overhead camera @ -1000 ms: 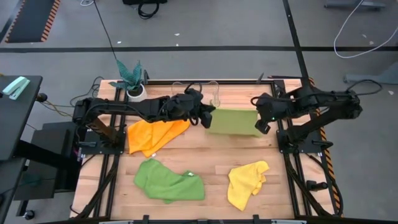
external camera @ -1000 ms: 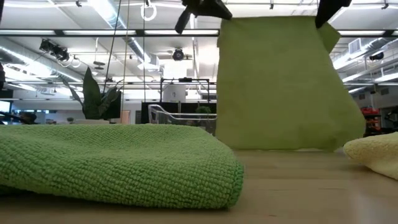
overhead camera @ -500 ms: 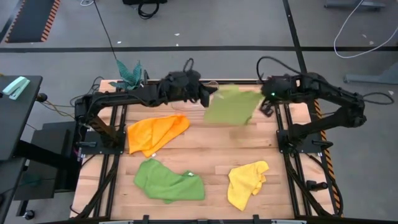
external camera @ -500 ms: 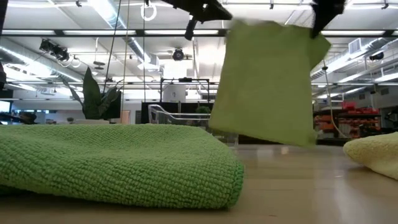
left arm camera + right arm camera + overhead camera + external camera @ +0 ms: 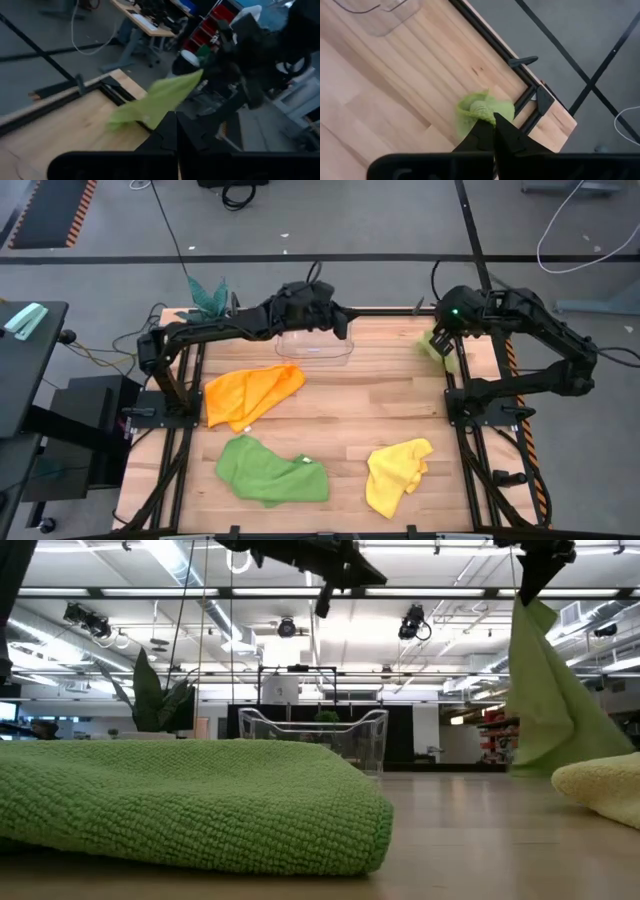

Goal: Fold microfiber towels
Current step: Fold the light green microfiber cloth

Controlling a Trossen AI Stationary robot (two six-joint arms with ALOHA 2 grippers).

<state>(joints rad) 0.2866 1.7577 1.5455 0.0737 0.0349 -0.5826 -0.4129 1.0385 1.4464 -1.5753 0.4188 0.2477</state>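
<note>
The light lime towel (image 5: 440, 346) hangs from the right pincer (image 5: 437, 340), whose fingers are pinched tight on its top corner; the cloth droops straight below the pincer toward the bench (image 5: 380, 410), close to the far right corner and the dark frame edge there. In the low view the towel (image 5: 548, 700) falls in a loose triangle from the pincer (image 5: 528, 590), its lower hem near the wood, just behind the yellow towel (image 5: 600, 790). The right wrist view shows the cloth (image 5: 482, 112) bunched between the fingertips, with the corner bracket of the bench edge just beyond it.

The left pincer (image 5: 338, 330) is closed on nothing, raised over the clear bin (image 5: 315, 347) at the far edge, well apart from the right pincer. From the left wrist view the lime towel (image 5: 155, 100) shows ahead of the left pincer (image 5: 176, 131), dangling by the bench corner.

Between the two pincers and on the near side of them lies a wide bare stretch of wood. On the near side of the left pincer, to its left, lies the orange towel (image 5: 250, 393); farther toward the near edge lies the darker green towel (image 5: 270, 472). The yellow towel (image 5: 397, 473) lies crumpled on the near side of the right pincer, well apart from it. A teal plant (image 5: 210, 302) stands at the far left corner.
</note>
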